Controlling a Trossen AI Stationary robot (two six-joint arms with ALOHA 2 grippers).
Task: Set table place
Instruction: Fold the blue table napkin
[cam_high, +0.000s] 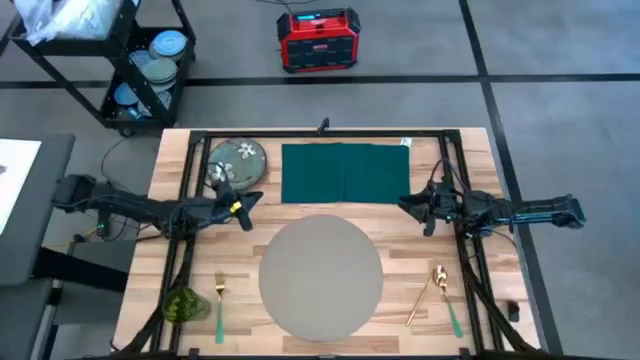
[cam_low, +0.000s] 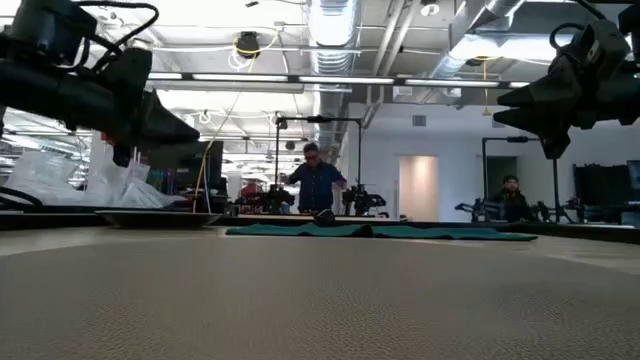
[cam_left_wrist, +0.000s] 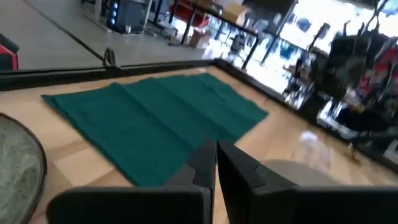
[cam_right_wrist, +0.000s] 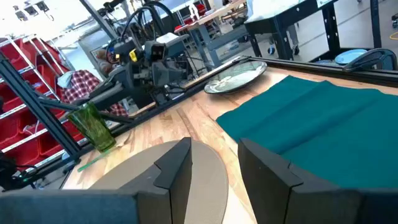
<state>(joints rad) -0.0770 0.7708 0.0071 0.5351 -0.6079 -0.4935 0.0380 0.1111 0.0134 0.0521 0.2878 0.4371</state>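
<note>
The left arm is stretched in from the left edge of the table (cam_high: 410, 265), and its gripper (cam_high: 243, 207) is held above the wood between the green plate (cam_high: 237, 160) and the grey placemat (cam_high: 321, 276). Its fingers (cam_left_wrist: 205, 163) are seen pressed together with only a thin line between them, and nothing is held. The right arm is reached in from the right edge, with its gripper (cam_high: 412, 208) poised just off the right end of the dark teal napkin (cam_high: 346, 173). Its fingers (cam_right_wrist: 177, 163) are set apart, with bare placemat and wood seen through the gap.

The placemat is laid at the middle of the near half of the table, just in front of the napkin and not touched by either gripper. A fork (cam_high: 219, 298) and a green glass (cam_high: 184, 304) are placed to its left, and a gold spoon (cam_high: 438, 275) with another utensil (cam_high: 451, 310) to its right; what that second utensil is cannot be made out.

In the low view both grippers are shown only as dark shapes hanging above the table, and the placemat fills the foreground, so the cutlery is hidden. The plate is cut off at the edge of the left wrist view. A person (cam_low: 315, 183) is seen standing far behind the table, and a second one (cam_low: 511, 200) is seated off to the side. A black cart (cam_high: 130, 60) and a red box (cam_high: 318, 40) are placed on the floor beyond the table.
</note>
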